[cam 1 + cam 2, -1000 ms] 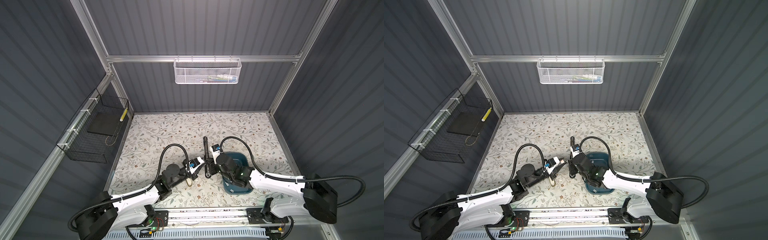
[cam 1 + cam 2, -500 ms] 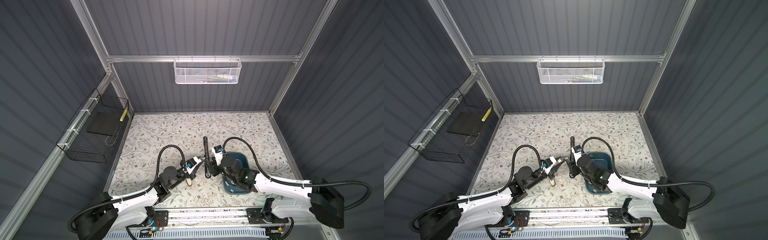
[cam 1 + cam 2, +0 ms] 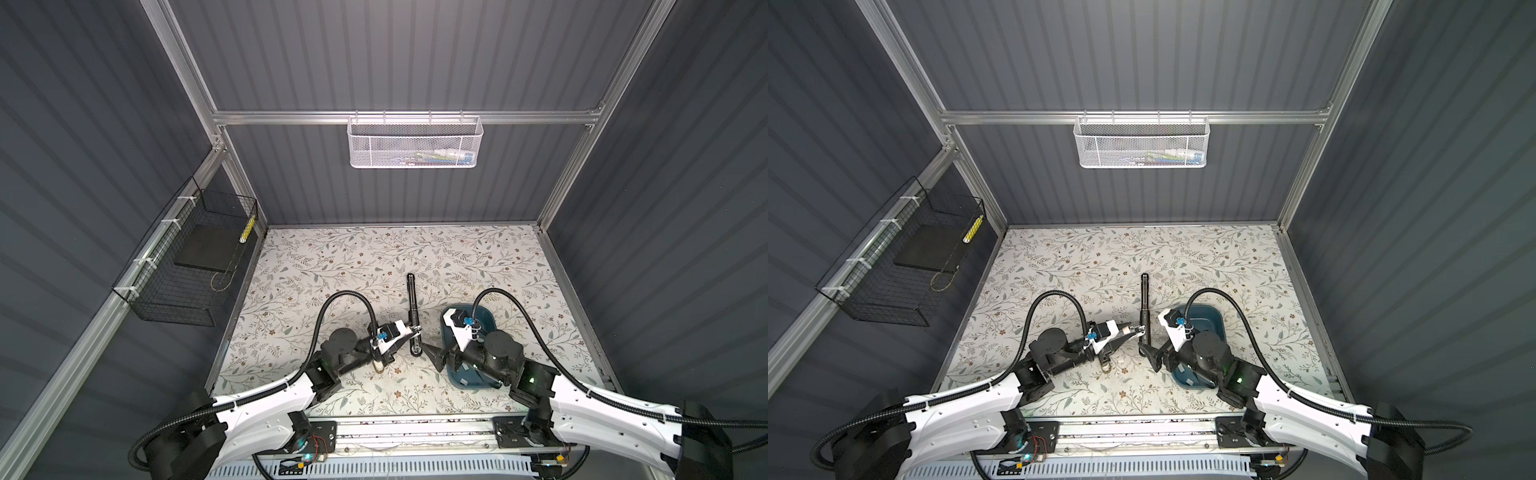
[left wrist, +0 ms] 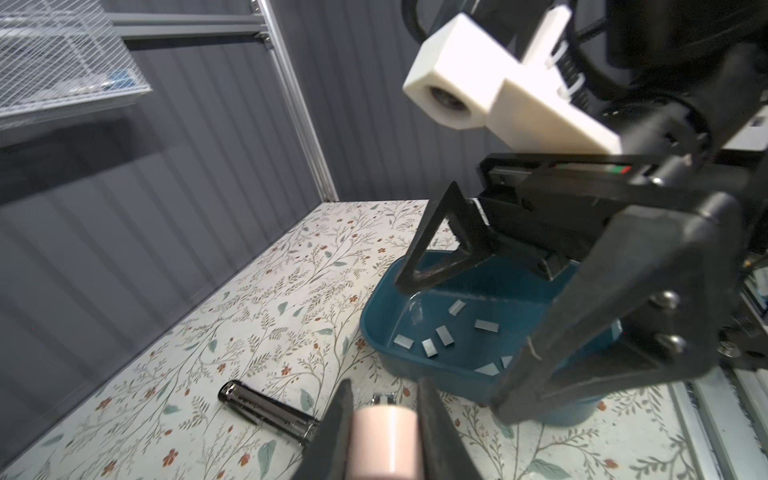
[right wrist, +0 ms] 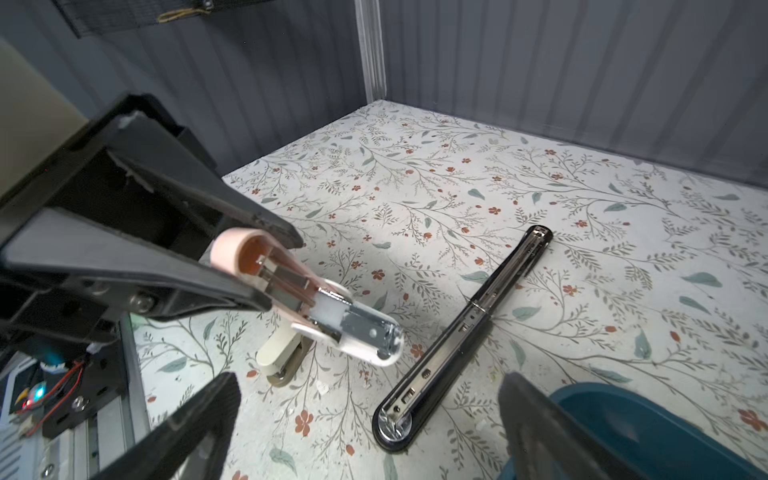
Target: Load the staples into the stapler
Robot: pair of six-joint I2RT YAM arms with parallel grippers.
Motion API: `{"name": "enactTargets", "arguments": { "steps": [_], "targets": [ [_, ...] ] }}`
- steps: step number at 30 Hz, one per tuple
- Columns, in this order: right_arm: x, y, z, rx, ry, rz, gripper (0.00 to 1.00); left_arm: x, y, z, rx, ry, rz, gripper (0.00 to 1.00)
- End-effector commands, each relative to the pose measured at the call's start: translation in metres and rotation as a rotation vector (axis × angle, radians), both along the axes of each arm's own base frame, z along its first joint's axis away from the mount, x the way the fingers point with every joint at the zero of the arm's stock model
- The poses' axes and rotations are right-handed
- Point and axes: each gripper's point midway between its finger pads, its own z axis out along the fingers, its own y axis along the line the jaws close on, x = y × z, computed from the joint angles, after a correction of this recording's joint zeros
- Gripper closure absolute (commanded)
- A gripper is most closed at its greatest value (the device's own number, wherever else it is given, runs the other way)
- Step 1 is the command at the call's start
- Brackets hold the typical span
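My left gripper is shut on a small pink stapler, held tilted above the table with its metal channel showing. My right gripper stands wide open with nothing between its fingers, well above the table, to the right of a long black stapler that lies on it. Several staples, small pale grey strips, lie loose in a blue tray under the right wrist.
A small cream stapler stands on the table beneath the left gripper. A black wire basket hangs on the left wall and a white mesh basket on the back wall. Floral tabletop stretches behind.
The right gripper has opened wide and drawn back from the pink stapler toward the tray. The left gripper has stayed shut on the pink stapler, nearly still.
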Motion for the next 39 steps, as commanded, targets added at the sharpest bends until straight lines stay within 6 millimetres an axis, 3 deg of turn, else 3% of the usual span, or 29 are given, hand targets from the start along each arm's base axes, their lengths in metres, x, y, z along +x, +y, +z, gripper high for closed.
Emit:
{"name": "enactTargets", "arguments": {
  "steps": [1, 18, 28, 39],
  "targets": [
    [-0.011, -0.002, -0.017, -0.085, -0.026, 0.07, 0.03, -0.012, -0.009, 0.012, -0.007, -0.054, -0.09, 1.0],
    [-0.033, 0.018, -0.035, -0.117, -0.011, 0.251, 0.29, -0.064, -0.027, 0.01, 0.04, -0.034, -0.454, 1.0],
    [-0.037, 0.023, -0.036, -0.11, -0.022, 0.29, 0.43, -0.064, -0.033, 0.002, 0.105, 0.005, -0.495, 1.0],
    [-0.045, 0.023, -0.029, -0.065, -0.061, 0.33, 0.44, -0.064, -0.035, 0.0, 0.118, 0.012, -0.505, 1.0]
  ]
}}
